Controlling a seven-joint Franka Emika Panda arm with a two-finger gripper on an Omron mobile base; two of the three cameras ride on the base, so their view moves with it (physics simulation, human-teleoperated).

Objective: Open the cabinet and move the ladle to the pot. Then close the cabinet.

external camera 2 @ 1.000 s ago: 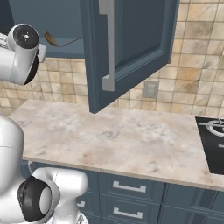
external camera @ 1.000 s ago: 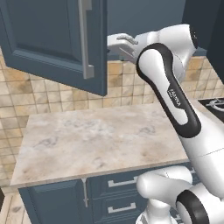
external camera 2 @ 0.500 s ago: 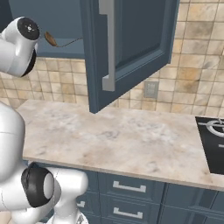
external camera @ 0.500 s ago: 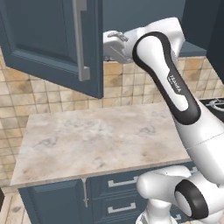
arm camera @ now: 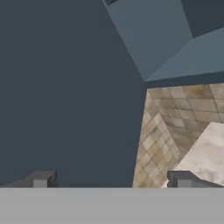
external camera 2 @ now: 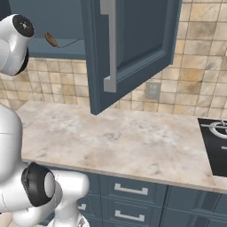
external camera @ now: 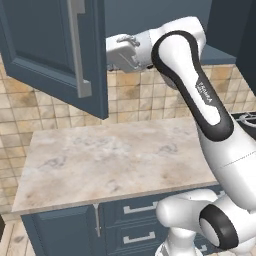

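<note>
The cabinet's left door (external camera: 45,50) stands swung open over the counter, its silver bar handle (external camera: 80,55) facing me. In the right base view the cabinet's right door (external camera 2: 142,40) hangs open, and the dark brown ladle (external camera 2: 55,41) lies on the cabinet's shelf behind it, bowl to the left and thin handle to the right. My white hand (external camera: 122,52) is raised beside the left door's free edge, at shelf height. My gripper (arm camera: 111,179) is open and empty, facing the door's dark blue face (arm camera: 65,96). The pot is out of view.
A beige marble counter (external camera: 115,160) runs below the cabinet, with drawers (external camera 2: 128,190) under it and a tiled wall (external camera 2: 195,66) behind. A black stove top (external camera 2: 217,146) sits at the counter's right end. My elbow (external camera 2: 15,42) rises at the left of the right base view.
My arm has swung left and the hand has moved closer to the open left door's edge. The gripper stays open. The ladle has not moved.
</note>
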